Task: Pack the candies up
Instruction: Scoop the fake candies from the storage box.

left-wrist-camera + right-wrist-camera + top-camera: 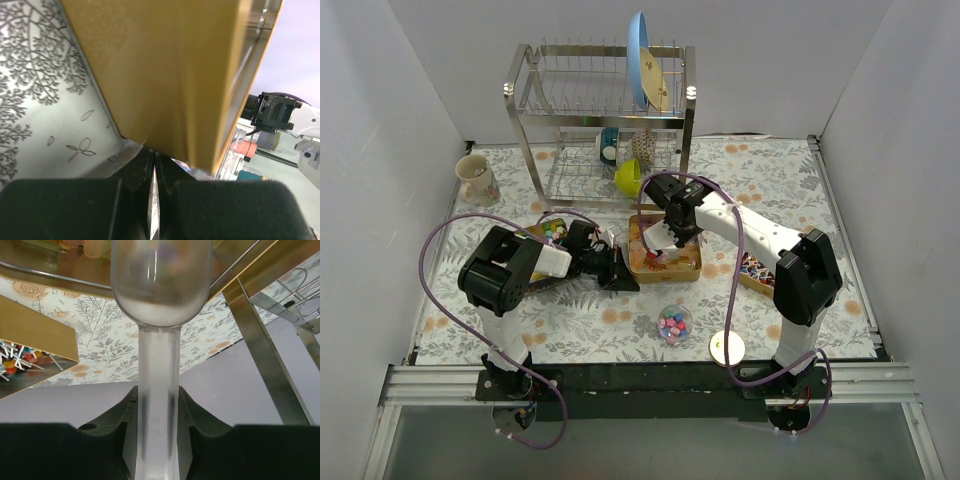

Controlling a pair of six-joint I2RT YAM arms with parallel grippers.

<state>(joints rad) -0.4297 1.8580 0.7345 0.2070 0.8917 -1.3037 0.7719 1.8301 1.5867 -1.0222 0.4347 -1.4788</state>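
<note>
My right gripper (661, 238) is shut on the handle of a frosted clear scoop (159, 285), held over the square gold tin (692, 268). A few candies (653, 257) lie in the tin. My left gripper (617, 272) is shut and rests against the tin's left wall (165, 75). Multicoloured candies fill a small clear bowl (674, 323) in front of the tin. More multicoloured candies lie in a gold tray (552, 230) behind my left arm. Red-white-blue wrapped candies fill a gold tray (754, 271) on the right, which also shows in the right wrist view (15, 357).
A metal dish rack (603, 120) with a blue plate (640, 60) and a yellow-green bowl (628, 177) stands behind the tin. A mug (477, 178) is at the back left. A round white disc (726, 347) lies near the front edge.
</note>
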